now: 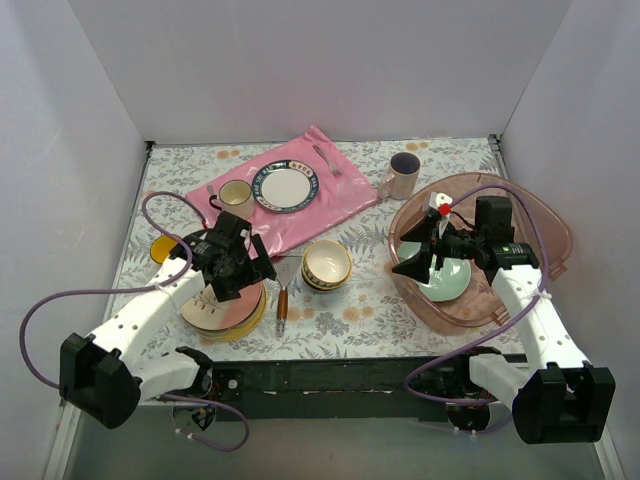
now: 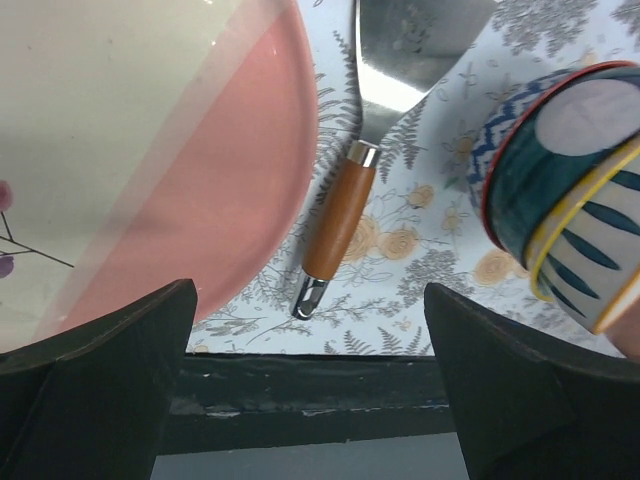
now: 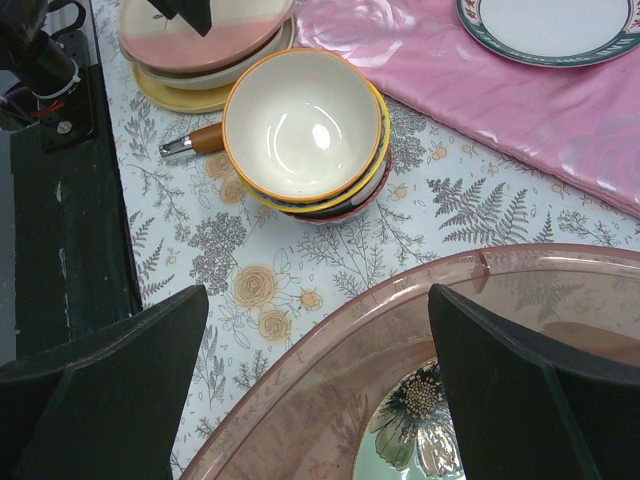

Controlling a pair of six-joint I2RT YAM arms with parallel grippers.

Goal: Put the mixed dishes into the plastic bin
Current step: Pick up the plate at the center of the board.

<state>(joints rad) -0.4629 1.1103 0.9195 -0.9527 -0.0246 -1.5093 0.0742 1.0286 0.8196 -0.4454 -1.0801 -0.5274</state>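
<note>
As I watch from my console, left pincer (image 1: pixel 243 285): spread wide, nothing between its fingers, hanging over the right-hand rim of the stack of round cream and pink plates (image 1: pixel 225 312).
Right pincer (image 1: pixel 418 262): spread wide too, holding nothing, poised over the near-left wall of the large round translucent pink-brown plastic bin (image 1: pixel 560 230).
Already in the bin: the mint-green flowered plate (image 1: pixel 452 285), flat on the bottom.
Waiting on the floral surface (image 1: pixel 380 320): the plate stack at near left, the stack of small cream bowls with patterned outsides (image 1: pixel 326 264) in the middle, and the pinkish mug with a dark inside (image 1: pixel 404 175) by the bin's far-left rim.
Key relation: the plates lie directly below the left pincer. In the left wrist view the top plate's rim curves between the two fingers, one over the plate, the other over bare surface.
Nearer arm: left, clearly.
Axis: round plates have no long axis; they lie flat, faces up.
Bin direction: to the right of the stack, past the bowls.
Hazard, my judgement: the steel spatula with a wooden handle (image 1: pixel 283 300) lies just beside that rim, running near to far with the handle toward me.
</note>
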